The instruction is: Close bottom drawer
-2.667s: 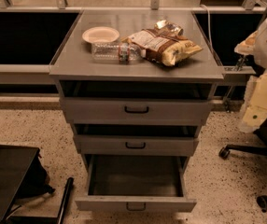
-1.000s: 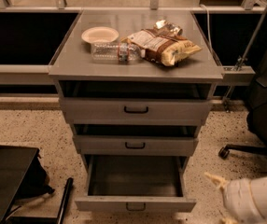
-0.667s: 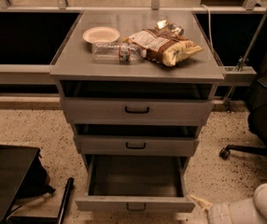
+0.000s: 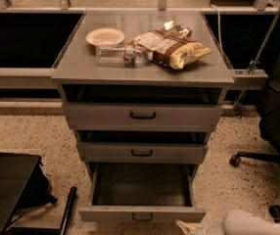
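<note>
The grey cabinet's bottom drawer (image 4: 141, 213) is pulled well out, its inside bare, with a small black handle (image 4: 142, 217) on its shallow front. My gripper (image 4: 185, 227) shows as a yellowish tip at the bottom edge of the camera view, just below and left of the drawer front's right corner. The white arm (image 4: 257, 224) runs off to the lower right behind it.
The middle drawer (image 4: 142, 152) and top drawer (image 4: 142, 115) stand slightly out. On the cabinet top lie a plate (image 4: 105, 35), a water bottle (image 4: 121, 54) and snack bags (image 4: 172, 47). An office chair (image 4: 277, 131) stands to the right. A black case (image 4: 5, 187) lies on the floor to the left.
My arm dropped from the upper right to the bottom right, then slid left and lower past the drawer front's right corner. The drawer has not moved.
</note>
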Controlling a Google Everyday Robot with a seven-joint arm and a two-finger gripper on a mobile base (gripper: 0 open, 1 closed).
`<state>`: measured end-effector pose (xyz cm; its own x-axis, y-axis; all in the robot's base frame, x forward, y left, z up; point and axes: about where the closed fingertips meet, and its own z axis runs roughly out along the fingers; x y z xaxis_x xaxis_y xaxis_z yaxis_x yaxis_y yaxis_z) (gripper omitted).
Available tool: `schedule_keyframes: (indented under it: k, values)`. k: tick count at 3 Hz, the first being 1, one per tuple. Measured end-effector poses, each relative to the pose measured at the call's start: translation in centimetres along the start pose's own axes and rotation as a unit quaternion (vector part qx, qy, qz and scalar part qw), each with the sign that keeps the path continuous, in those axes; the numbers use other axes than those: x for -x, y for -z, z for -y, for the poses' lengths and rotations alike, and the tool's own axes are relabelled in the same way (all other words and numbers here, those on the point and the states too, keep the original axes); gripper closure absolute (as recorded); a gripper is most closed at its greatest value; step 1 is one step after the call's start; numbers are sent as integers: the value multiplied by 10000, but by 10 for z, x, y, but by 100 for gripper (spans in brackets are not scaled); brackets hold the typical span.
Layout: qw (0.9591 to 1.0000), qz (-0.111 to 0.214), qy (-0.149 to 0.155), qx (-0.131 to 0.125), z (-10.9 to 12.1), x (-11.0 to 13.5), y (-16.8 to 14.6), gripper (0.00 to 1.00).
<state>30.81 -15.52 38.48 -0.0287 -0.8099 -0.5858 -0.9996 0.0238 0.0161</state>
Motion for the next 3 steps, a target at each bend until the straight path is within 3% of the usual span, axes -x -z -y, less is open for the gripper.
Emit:
schedule_keyframes:
  k: [2, 3]
  values:
    - [9996, -278, 42, 64, 8, -20, -51, 0]
    - [9999, -102, -10, 88, 6, -28, -61, 0]
